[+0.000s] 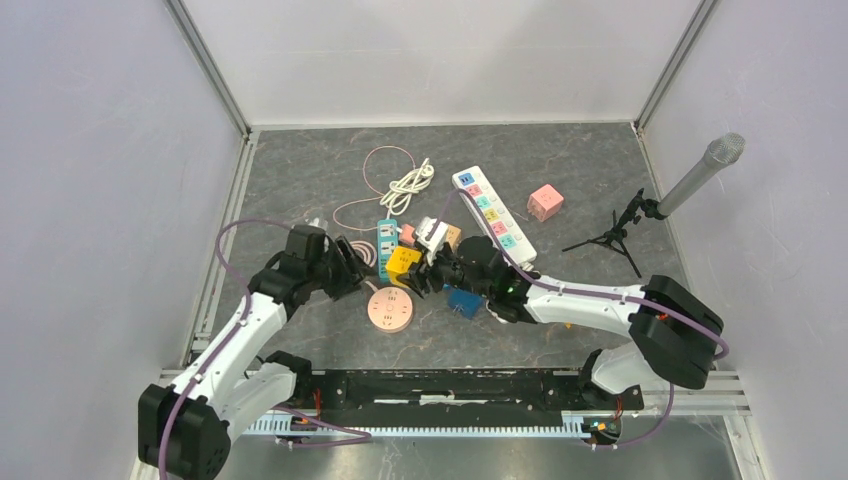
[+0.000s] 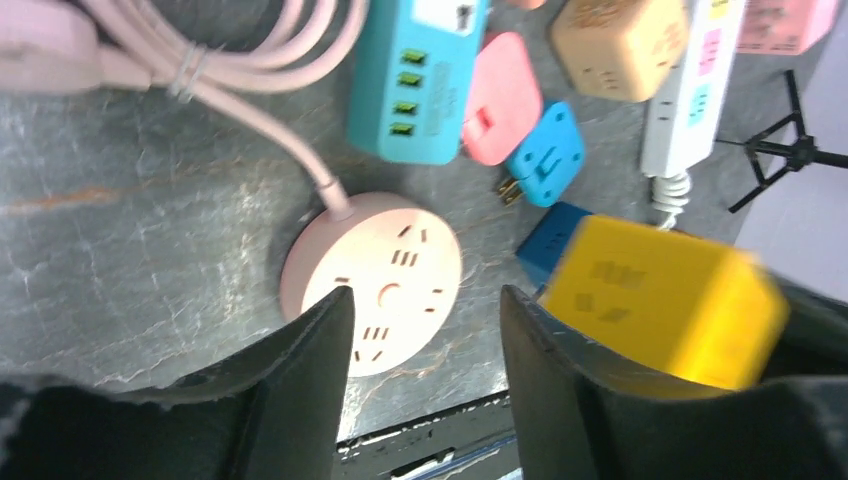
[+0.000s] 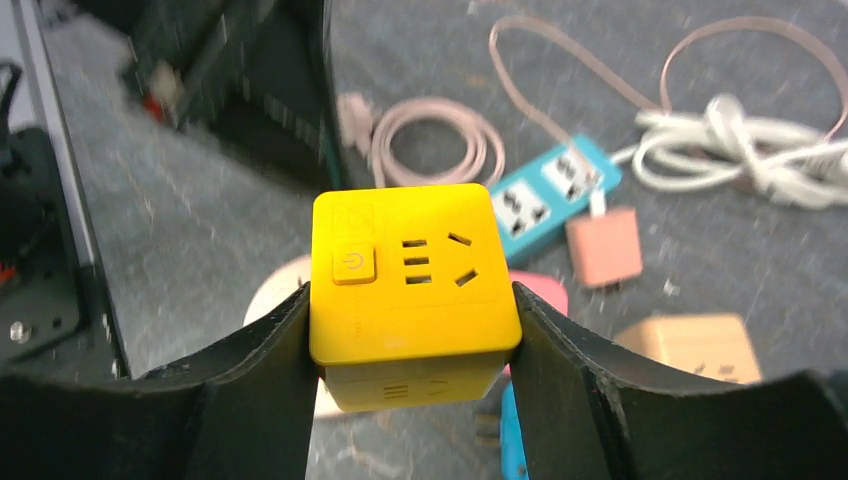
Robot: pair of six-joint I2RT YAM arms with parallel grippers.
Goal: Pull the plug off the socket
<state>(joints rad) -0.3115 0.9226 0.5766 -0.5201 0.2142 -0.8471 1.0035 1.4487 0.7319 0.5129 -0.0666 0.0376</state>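
A yellow cube socket [image 3: 410, 290] is clamped between my right gripper's [image 3: 412, 320] fingers and held above the table; no plug shows in its visible faces. In the top view the cube [image 1: 403, 262] hangs between the two grippers. My left gripper [image 2: 425, 320] is open and empty, just left of the yellow cube [image 2: 665, 300] and above a round pink socket [image 2: 385, 275]. In the top view my left gripper [image 1: 358, 268] sits close to my right gripper [image 1: 425, 272]. A light blue plug [image 2: 548, 155] and a pink plug [image 2: 500, 100] lie loose on the table.
A teal power strip [image 1: 387, 238], a white power strip [image 1: 493, 212], a tan cube [image 1: 451, 236], a dark blue cube [image 1: 463, 300], a pink cube [image 1: 545, 202] and a white cable [image 1: 408, 185] crowd the middle. A microphone on a tripod [image 1: 690, 180] stands right.
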